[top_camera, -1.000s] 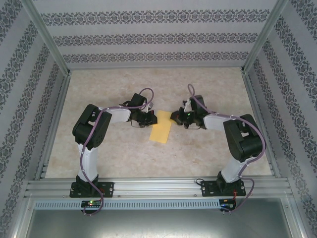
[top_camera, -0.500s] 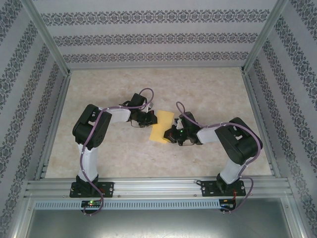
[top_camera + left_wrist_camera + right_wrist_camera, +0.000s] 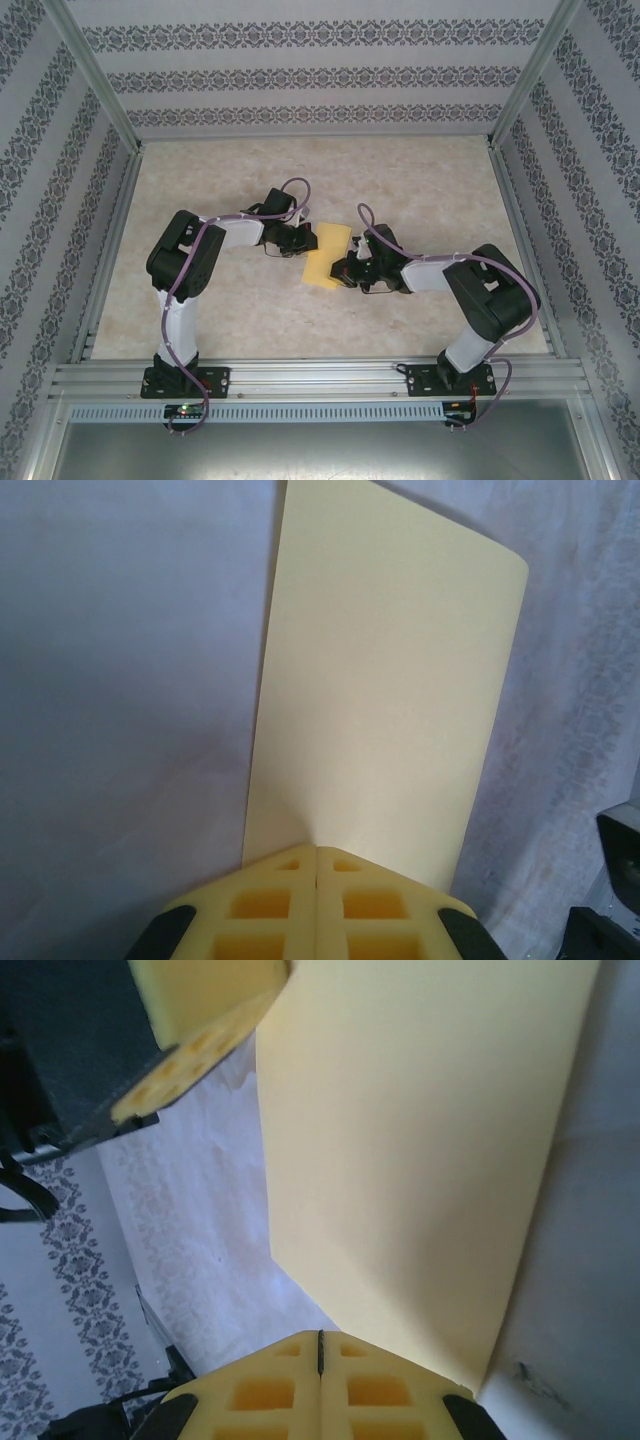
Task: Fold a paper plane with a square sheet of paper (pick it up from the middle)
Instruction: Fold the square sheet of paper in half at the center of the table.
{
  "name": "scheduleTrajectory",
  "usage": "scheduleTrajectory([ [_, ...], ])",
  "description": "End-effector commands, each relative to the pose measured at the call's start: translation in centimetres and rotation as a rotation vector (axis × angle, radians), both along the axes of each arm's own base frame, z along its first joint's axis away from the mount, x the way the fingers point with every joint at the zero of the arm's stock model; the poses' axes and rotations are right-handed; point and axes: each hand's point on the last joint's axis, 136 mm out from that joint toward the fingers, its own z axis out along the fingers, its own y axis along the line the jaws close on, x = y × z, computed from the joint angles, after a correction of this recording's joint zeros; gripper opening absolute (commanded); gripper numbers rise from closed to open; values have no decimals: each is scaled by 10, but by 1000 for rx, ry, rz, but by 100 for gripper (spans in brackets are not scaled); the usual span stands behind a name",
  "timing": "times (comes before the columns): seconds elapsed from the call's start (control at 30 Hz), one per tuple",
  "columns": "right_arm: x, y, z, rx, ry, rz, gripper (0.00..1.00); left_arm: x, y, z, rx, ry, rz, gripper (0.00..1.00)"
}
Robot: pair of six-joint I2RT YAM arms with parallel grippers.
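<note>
The yellow-orange square sheet of paper (image 3: 326, 255) lies on the table between the two arms, folded into a narrow rectangle. No paper plane is in view. My left gripper (image 3: 303, 243) is shut, its tips resting on the sheet's left long edge (image 3: 390, 680). In the left wrist view the closed fingertips (image 3: 316, 850) meet over the paper. My right gripper (image 3: 345, 272) is shut too, its tips (image 3: 320, 1335) at the near right part of the sheet (image 3: 420, 1160). The left gripper's yellow fingers (image 3: 190, 1060) show on the sheet's far side in the right wrist view.
The beige marbled table (image 3: 220, 310) is ringed by patterned walls and an aluminium frame (image 3: 110, 250). A rail (image 3: 320, 380) with both arm bases runs along the near edge.
The right gripper has moved from the sheet's far right edge towards me and to the left, down to its near right part. The left arm and the sheet have stayed put.
</note>
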Motion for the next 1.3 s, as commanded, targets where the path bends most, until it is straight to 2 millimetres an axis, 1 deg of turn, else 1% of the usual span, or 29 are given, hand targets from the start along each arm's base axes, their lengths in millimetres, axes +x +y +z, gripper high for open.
scheduleTrajectory([
  [0.0,-11,4,-16,4,39,29,0,-26,14,-34,106,101,-2,0],
  [0.1,-15,-3,-29,-25,59,17,0,-27,15,-34,108,102,-2,0],
  [0.17,-16,-5,-31,-30,61,17,0,-27,15,-34,110,102,-4,0],
  [0.23,-15,-4,-27,-23,54,22,0,-26,14,-33,104,100,-4,0],
  [0.3,-12,-5,-18,-31,34,31,0,-25,12,-32,99,96,-4,0],
  [0.37,-4,-6,-5,-39,-3,32,0,-24,11,-29,92,93,-6,0],
  [0.43,6,-13,5,-52,-39,8,0,-22,9,-24,78,84,-6,0],
  [0.5,22,-27,13,-70,-69,-43,0,-19,5,-15,59,62,-8,0],
  [0.57,37,-44,13,-111,-66,-102,0,-15,2,-4,39,43,-13,1],
  [0.6,45,-52,13,-140,-68,-123,6,-13,-1,3,25,30,-19,3],
  [0.63,51,-59,11,-176,-74,-140,16,-11,-3,10,14,15,-22,8],
  [0.67,58,-69,7,-232,-70,-163,21,-10,-6,19,3,-4,-24,11],
  [0.73,73,-77,3,-286,-69,-171,30,-6,-8,36,-9,-49,-21,18],
  [0.77,82,-75,5,-283,-75,-169,34,-4,-6,45,-10,-72,-11,23],
  [0.83,97,-73,9,-279,-91,-166,37,-2,-2,61,-10,-124,9,29],
  [0.87,104,-72,8,-285,-95,-167,40,-1,1,68,-3,-151,22,36],
  [0.9,111,-70,9,-284,-100,-160,41,0,5,74,9,-176,34,37],
  [0.97,120,-64,8,-285,-85,-134,42,0,14,83,39,-213,61,38],
  [1.0,123,-64,5,-305,-67,-134,41,0,20,84,57,-222,78,38],
  [1.07,128,-60,5,-293,-73,-128,42,0,30,89,77,-244,107,38],
  [1.17,130,-60,0,-309,-60,-130,42,0,45,91,108,-262,150,39],
  [1.2,130,-61,-3,-318,-46,-132,42,0,48,91,115,-262,162,39],
  [1.27,130,-60,-2,-321,-48,-124,42,0,53,89,121,-258,172,39],
])
